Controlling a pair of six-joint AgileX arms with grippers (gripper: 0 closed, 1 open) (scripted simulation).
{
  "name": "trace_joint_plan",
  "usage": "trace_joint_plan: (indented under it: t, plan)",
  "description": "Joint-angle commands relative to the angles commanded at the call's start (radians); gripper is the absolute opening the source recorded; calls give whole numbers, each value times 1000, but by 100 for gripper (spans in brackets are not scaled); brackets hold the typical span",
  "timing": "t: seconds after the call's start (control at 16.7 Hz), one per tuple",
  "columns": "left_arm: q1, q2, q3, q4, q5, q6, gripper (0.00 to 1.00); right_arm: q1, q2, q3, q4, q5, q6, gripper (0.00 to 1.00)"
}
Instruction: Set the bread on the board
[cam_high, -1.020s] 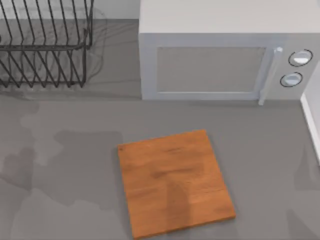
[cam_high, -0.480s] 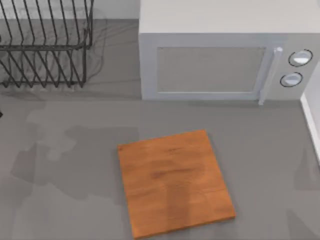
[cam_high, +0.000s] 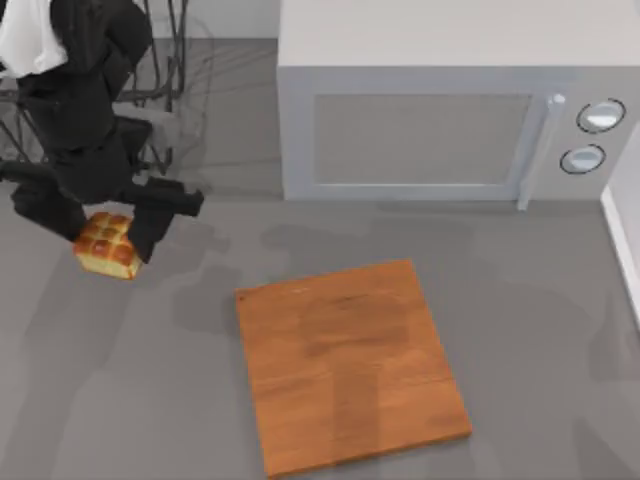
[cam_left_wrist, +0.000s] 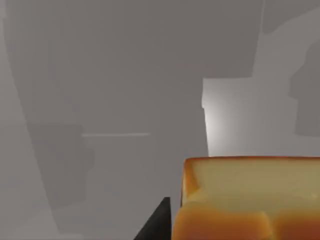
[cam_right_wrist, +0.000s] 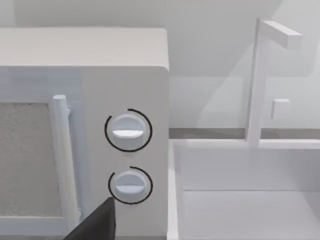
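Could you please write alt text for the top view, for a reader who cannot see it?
The left gripper holds the bread at the table's left, apart from the bare orange-brown board lying flat near the middle. Behind stand a grey microwave and a black wire dish rack.

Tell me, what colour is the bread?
Golden-brown on its bumpy top, with a paler yellow edge. The bread shows best in the top view, held in the left pincer.

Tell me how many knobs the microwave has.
2. Both sit on the microwave front, at its right end beside the door handle: the upper knob and the lower knob directly below it.
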Motion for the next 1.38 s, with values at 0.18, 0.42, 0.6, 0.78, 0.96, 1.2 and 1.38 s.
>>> trace_joint_plan:
  t: [0.18,0.42,0.6,0.78,0.96,1.2,1.38]
  plan:
    - [-189,67,59,-6,1,-309,0,0,0,0,0,0,0,100]
    - [-410,121,125,6,-3,-636,0,0,0,0,0,0,0,100]
    - [-520,134,154,22,-10,-773,0,0,0,0,0,0,0,100]
    - [-556,136,162,29,-13,-813,0,0,0,0,0,0,0,100]
    - [-556,136,162,29,-13,-813,0,0,0,0,0,0,0,100]
    - [-552,136,151,39,-12,-811,0,0,0,0,0,0,0,100]
    - [-553,143,130,69,-12,-810,0,0,0,0,0,0,0,100]
